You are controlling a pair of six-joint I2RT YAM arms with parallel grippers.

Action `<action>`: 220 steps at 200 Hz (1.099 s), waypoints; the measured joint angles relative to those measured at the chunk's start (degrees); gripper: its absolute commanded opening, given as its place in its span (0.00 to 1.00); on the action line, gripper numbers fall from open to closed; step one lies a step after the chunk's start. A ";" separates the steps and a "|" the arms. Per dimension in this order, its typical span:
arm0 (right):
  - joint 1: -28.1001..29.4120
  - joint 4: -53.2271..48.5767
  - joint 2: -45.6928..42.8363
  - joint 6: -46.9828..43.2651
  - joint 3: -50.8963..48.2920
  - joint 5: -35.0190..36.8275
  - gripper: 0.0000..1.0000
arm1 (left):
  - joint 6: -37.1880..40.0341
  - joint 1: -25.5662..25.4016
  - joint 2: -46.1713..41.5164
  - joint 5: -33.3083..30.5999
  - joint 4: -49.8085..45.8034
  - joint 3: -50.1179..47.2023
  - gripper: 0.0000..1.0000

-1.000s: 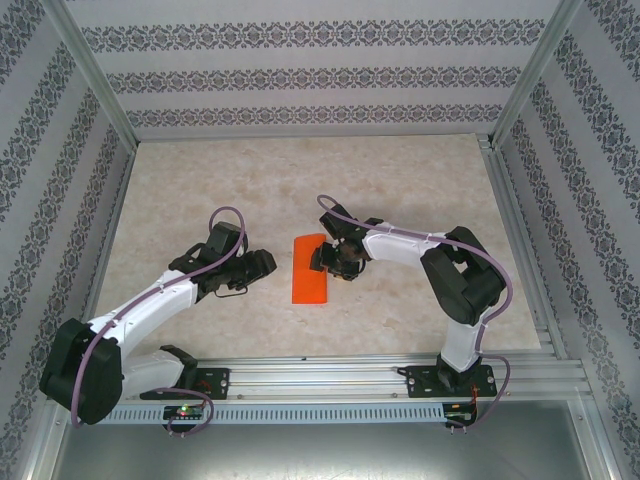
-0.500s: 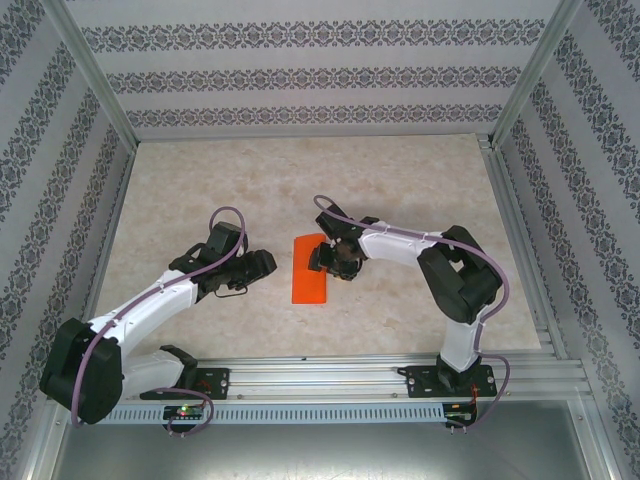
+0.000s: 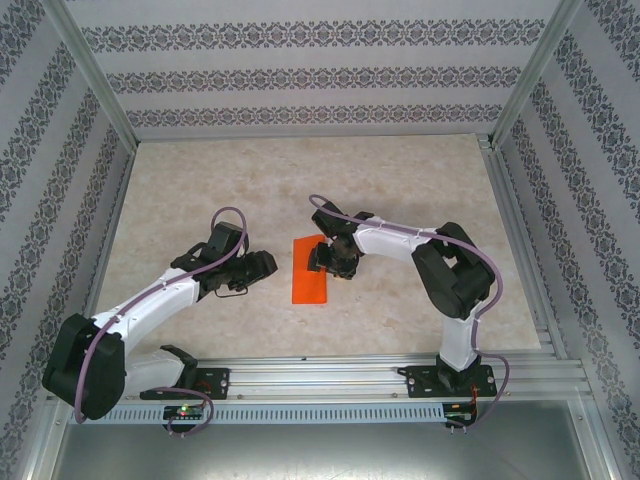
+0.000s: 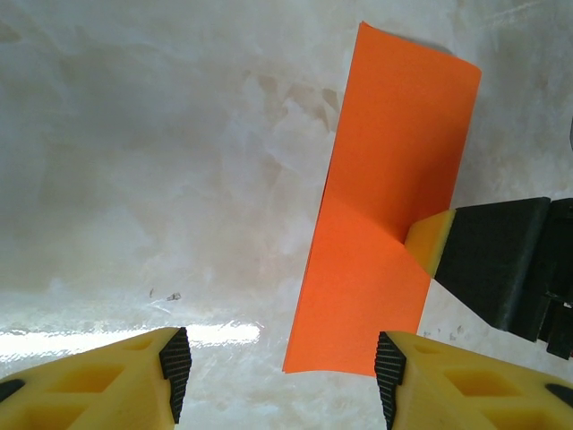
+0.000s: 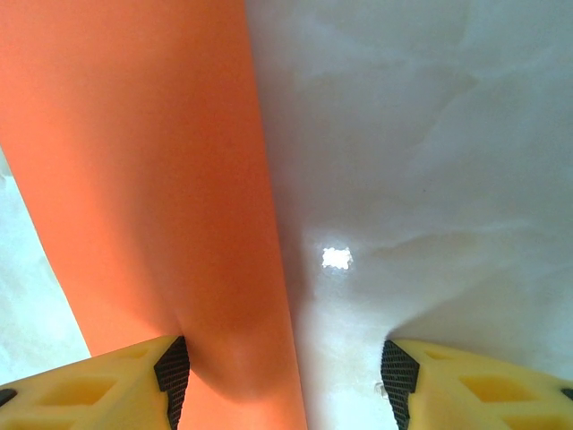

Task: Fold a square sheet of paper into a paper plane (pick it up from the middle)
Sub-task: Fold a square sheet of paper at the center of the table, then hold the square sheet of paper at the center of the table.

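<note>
Orange-red folded paper sheet (image 3: 310, 274) stays put mid-frame while the spread-fingered right hand (image 3: 330, 262) rests on it; left hand (image 3: 266, 268) likewise spread.

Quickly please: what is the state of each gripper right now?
Left gripper: open, holding nothing.
Right gripper: open, one finger pressing on the orange paper, not gripping it.

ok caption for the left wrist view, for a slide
Open left gripper faces the folded orange paper on the marble table, the right gripper's fingertip touching its edge.
</note>
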 measured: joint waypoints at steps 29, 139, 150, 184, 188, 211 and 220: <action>0.02 -0.81 0.46 0.48 0.57 0.48 0.63 | 0.17 0.00 0.90 1.09 0.26 0.00 0.59; 0.37 -1.86 1.11 1.05 1.49 1.66 0.63 | 0.92 0.00 6.62 6.40 4.09 0.20 0.35; 0.42 -1.88 1.14 1.07 1.53 1.70 0.63 | 0.83 0.00 7.61 6.95 4.96 0.48 0.29; 0.63 -2.01 1.22 1.07 1.64 2.12 0.63 | -0.39 0.00 11.06 8.09 7.41 1.79 0.11; 0.63 -1.99 1.22 1.07 1.64 2.14 0.63 | -0.70 0.00 11.47 8.22 7.78 1.95 0.08; 0.63 -2.01 1.27 1.07 1.64 2.16 0.63 | -1.33 -0.24 14.40 9.01 9.03 3.61 0.00; 0.63 -1.99 1.27 1.09 1.62 2.16 0.63 | -1.36 -0.50 15.89 9.16 9.49 4.52 0.00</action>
